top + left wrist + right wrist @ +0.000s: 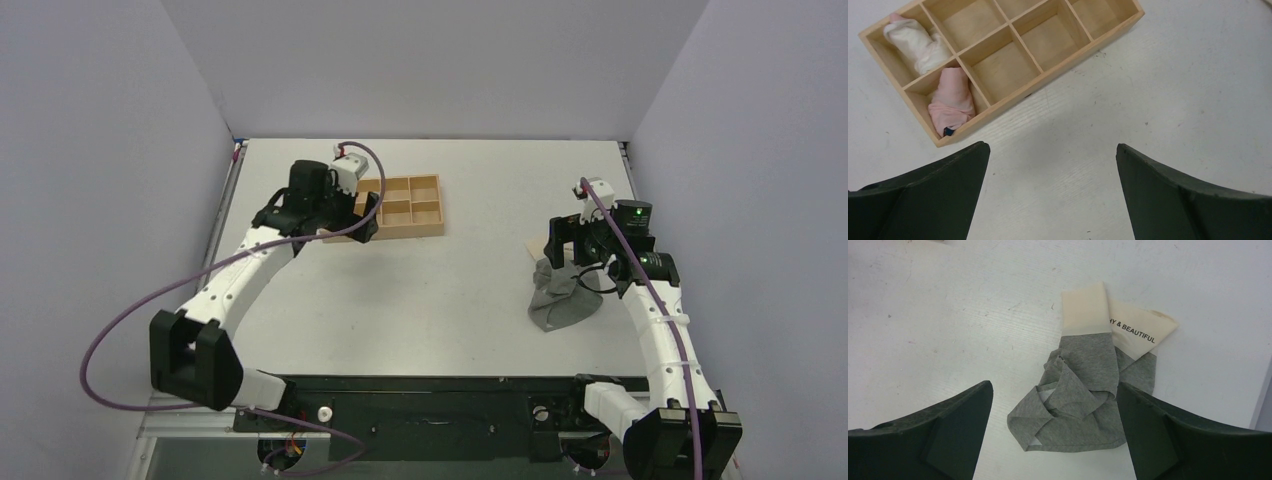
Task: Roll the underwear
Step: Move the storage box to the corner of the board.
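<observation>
Wooden tray (1048,75) on table (1173,100); white roll (915,42), pink roll (950,100) inside

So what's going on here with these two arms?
Nothing is being handled yet. The grey underwear, beige waistband at one end, lies crumpled on the table. The right claw hangs open above it, not gripping. The left claw, open and empty, hangs near a wooden divided tray with a white cloth roll and a pink cloth roll in neighbouring compartments.
</observation>
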### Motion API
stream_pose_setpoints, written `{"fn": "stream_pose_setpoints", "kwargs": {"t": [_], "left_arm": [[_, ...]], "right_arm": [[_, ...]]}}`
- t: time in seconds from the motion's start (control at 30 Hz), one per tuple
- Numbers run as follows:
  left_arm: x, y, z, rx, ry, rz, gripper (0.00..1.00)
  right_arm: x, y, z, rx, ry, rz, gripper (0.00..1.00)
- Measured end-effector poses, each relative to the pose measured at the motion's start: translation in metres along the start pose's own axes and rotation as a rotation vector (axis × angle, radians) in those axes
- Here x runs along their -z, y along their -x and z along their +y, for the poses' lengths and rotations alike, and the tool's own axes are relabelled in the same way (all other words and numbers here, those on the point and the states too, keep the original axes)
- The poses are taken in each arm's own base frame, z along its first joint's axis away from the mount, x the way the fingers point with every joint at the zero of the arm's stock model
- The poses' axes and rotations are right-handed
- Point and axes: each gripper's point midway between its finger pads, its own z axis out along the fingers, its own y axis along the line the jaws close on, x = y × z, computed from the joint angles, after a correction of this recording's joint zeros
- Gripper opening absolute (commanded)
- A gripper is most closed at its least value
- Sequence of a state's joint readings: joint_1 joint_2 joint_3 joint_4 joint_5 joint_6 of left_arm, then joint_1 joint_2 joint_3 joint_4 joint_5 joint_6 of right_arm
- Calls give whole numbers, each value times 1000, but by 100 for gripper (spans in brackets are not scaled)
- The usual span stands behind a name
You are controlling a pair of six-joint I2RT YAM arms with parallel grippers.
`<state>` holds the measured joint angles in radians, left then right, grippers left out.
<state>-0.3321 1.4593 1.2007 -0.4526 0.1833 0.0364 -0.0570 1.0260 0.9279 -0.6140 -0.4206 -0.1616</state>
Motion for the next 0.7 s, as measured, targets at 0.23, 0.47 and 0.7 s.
{"fn": "stream_pose_setpoints", "kwargs": {"t": [0.23, 0.47, 0.7], "left_arm": [[-94, 0, 5, 24, 38, 151, 80], [-141, -12, 12, 53, 102, 238, 68], [-149, -20, 21, 86, 159, 273, 50]], "right_arm": [[-1, -2, -1, 9, -1, 4, 89], [-2, -5, 1, 11, 5, 12, 89], [-2, -5, 1, 14, 5, 12, 89]]}}
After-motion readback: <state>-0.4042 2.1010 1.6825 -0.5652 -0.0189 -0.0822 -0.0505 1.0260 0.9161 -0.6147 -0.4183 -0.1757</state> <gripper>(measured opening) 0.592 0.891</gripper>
